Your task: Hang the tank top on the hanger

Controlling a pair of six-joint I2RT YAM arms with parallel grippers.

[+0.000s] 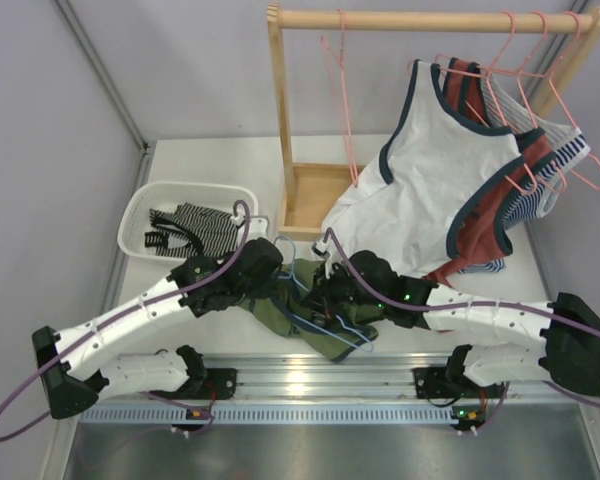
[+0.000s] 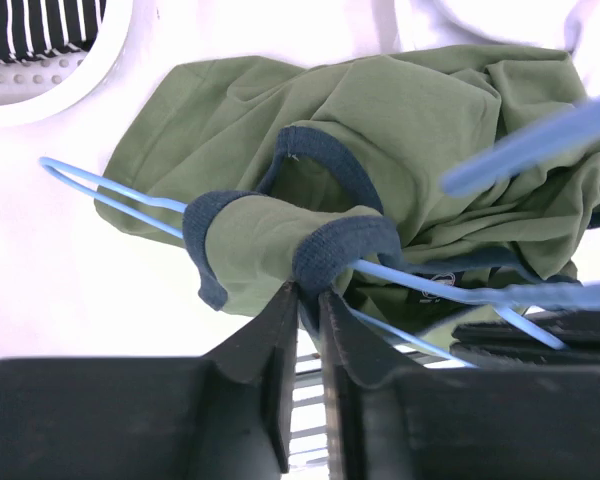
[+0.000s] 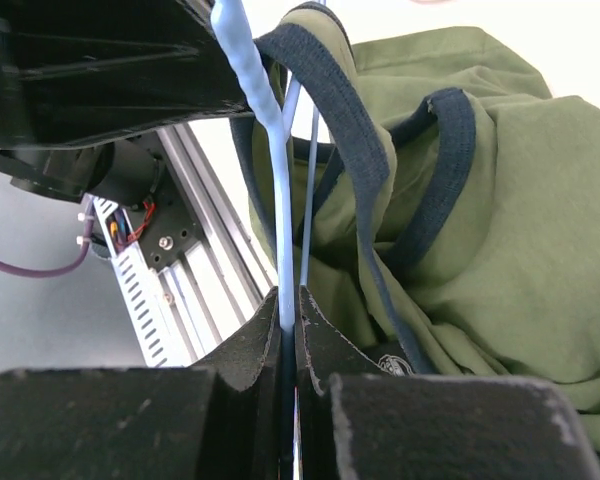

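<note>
**A:** Where's the tank top?

**B:** Bunched in a heap on the table, at 6 o'clock. It lies just ahead of the arm bases, between the two wrists.

**A:** How does it look?

**B:** Olive green, soft and heavily creased, with dark navy ribbed trim round the neck and armholes. A scrap of pale print peeks from a fold, but too little shows to read it.

**A:** And the hanger?

**B:** Thin light-blue wire, lying in among the cloth. In the left wrist view one shoulder strap is draped over a wire arm. The wire goes in under the navy edge at 9 o'clock and comes out at 3 o'clock.

**A:** Left claw?

**B:** Its jaws are parted by only a thin slit. The strap's navy edge sits right at the tips, and I can't tell whether any cloth is nipped.

**A:** Right claw?

**B:** Closed tight on the hanger's wire. The wire runs up from between the fingers toward 12 o'clock, with navy trim just beside it.

**A:** What else is around?

**B:** A white basket sits at 10 o'clock from the heap, with a striped garment in it. A wooden rack stands at 12 o'clock. It carries pink hangers and, at 2 o'clock, a white top with navy trim.
</note>
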